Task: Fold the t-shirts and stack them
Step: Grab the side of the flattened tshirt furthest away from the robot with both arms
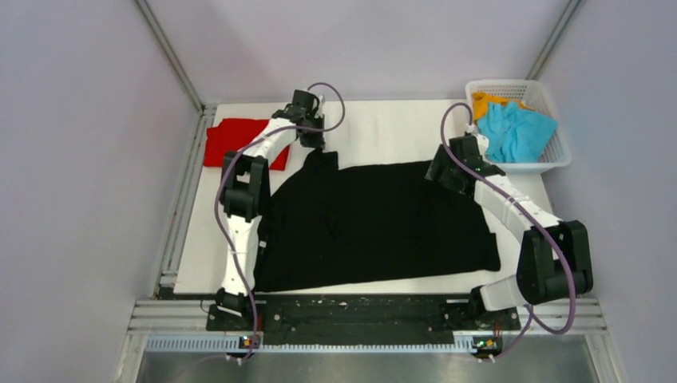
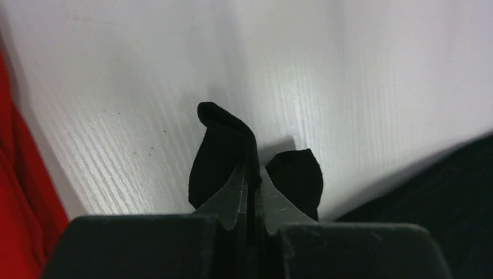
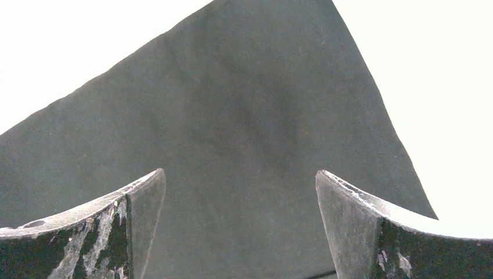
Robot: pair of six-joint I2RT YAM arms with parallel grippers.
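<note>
A large black t-shirt (image 1: 375, 219) lies spread over the white table (image 1: 383, 132). My left gripper (image 1: 314, 148) is at its far left corner and is shut on a pinch of the black cloth (image 2: 218, 151), which bulges out on both sides of the closed jaws (image 2: 251, 168). At the shirt's far right corner hovers my right gripper (image 1: 437, 171), open, its fingers (image 3: 139, 203) spread over the black fabric (image 3: 232, 104) with nothing between them. A folded red t-shirt (image 1: 239, 142) lies at the far left, and its edge (image 2: 17, 192) shows in the left wrist view.
A white basket (image 1: 559, 152) at the far right corner holds a cyan garment (image 1: 515, 132) and an orange one (image 1: 483, 102). Metal rails (image 1: 180, 207) border the table on the left and along the near edge.
</note>
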